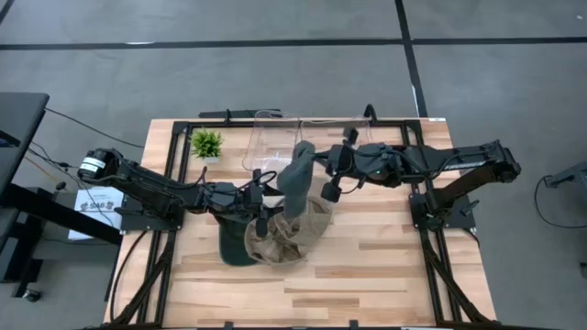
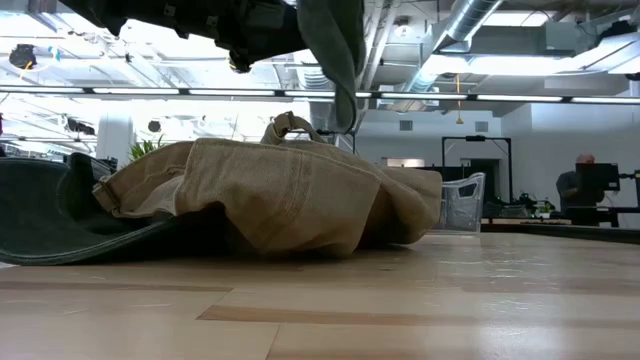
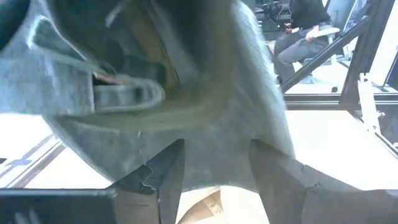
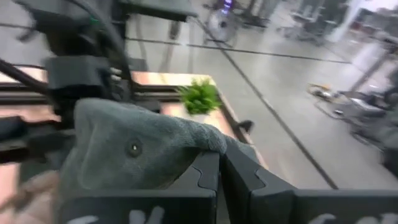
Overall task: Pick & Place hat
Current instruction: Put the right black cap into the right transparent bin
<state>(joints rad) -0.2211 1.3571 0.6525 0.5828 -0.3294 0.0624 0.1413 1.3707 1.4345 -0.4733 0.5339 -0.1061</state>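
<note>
1. At the table's left rear stands a small green potted plant (image 1: pixel 206 143), well apart from the work. The main risk, as a judgement, lies nearer the middle: the left gripper (image 1: pixel 263 203) hovers just above the pile of hats, and the hanging grey cloth brushes past its fingers (image 3: pixel 163 179), so a sideways swing could snag the hat on them.
2. The left arm reaches in low from the left edge, stretched nearly flat across the wooden table (image 1: pixel 385 275). Its fingers stand apart with nothing between them.
3. On the table lie a dark green brimmed hat (image 1: pixel 237 247) and, overlapping it to the right, a crumpled tan canvas hat (image 1: pixel 293 236). If the lifted hat drags across this heap, it may pull the tan one along.
4. The grey fabric cap (image 1: pixel 298 179), the hat in hand, hangs in the air above the tan hat, pinched at its upper edge. The grip looks thin; a slip would drop it back on the pile.
5. The clear plastic bin (image 1: pixel 275 137) sits behind, a likely place for it.
6. The right gripper (image 1: pixel 314 158) is clamped on the cap, its arm reaching in raised from the right.
</note>
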